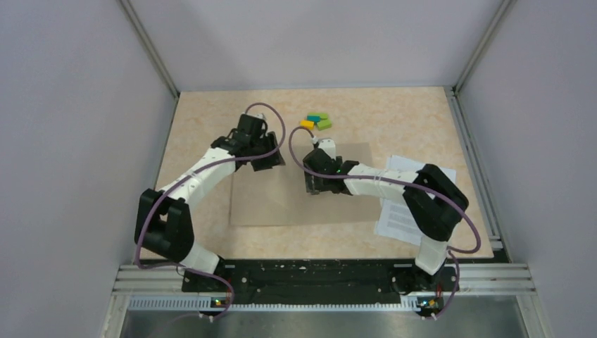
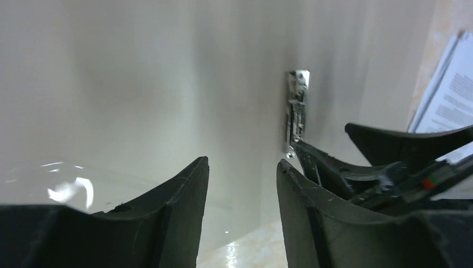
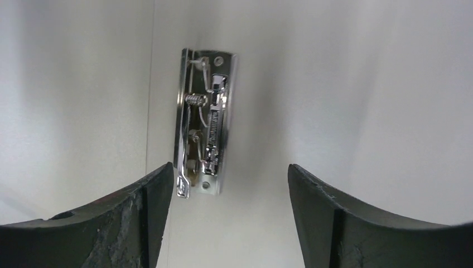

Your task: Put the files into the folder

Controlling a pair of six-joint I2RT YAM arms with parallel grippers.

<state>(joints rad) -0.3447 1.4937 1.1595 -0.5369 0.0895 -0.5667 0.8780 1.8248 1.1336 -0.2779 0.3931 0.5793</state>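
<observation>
We hold the left end effector (image 2: 242, 167) and right end effector (image 3: 230, 173) open, empty, over the folder (image 1: 274, 204) and its clip (image 3: 203, 123) — probably readying it for the files (image 1: 398, 218), lower right.

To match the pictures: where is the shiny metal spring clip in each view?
Top external: cannot be made out.
Left wrist: shiny metal spring clip, upright, right of centre.
Right wrist: the clip, left of centre, upper half.
Shared landmark: white printed paper sheets, at right in top external and left wrist.
</observation>
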